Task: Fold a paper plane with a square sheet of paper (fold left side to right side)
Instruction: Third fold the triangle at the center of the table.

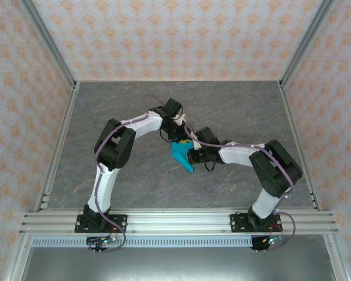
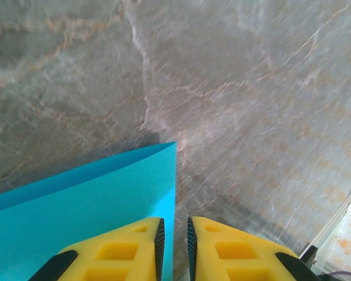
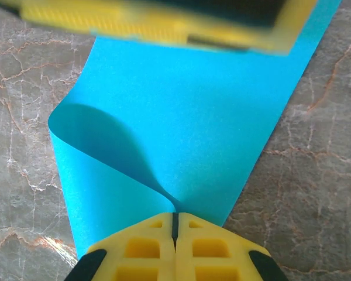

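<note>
The grey marbled tabletop [image 1: 134, 187] fills the floor of a patterned enclosure. From the near rail the left arm [image 1: 114, 146] and the right arm [image 1: 275, 167] reach inward and meet close to the tabletop's middle.

Between them is the square sheet of paper [image 1: 181, 155], bright cyan. In the top view it reads as a narrowing shape with its point towards 5 o'clock. The left arm's tip is at the sheet's 12 o'clock and the right arm's tip at its 3 o'clock. In the right wrist view the sheet is bent rather than flat: one layer curls over in a soft loop at 9 o'clock, and the rest runs up towards 12 o'clock, where a blurred yellow finger crosses it.

The right pincer [image 3: 175, 216] is closed tight on the sheet's near edge, its yellow tips pressed together with the paper pinched between them.

The left pincer [image 2: 175, 225] stands narrowly parted. One straight edge of the sheet runs into the slim gap, and one finger [image 2: 123, 252] lies over the blue.
</note>
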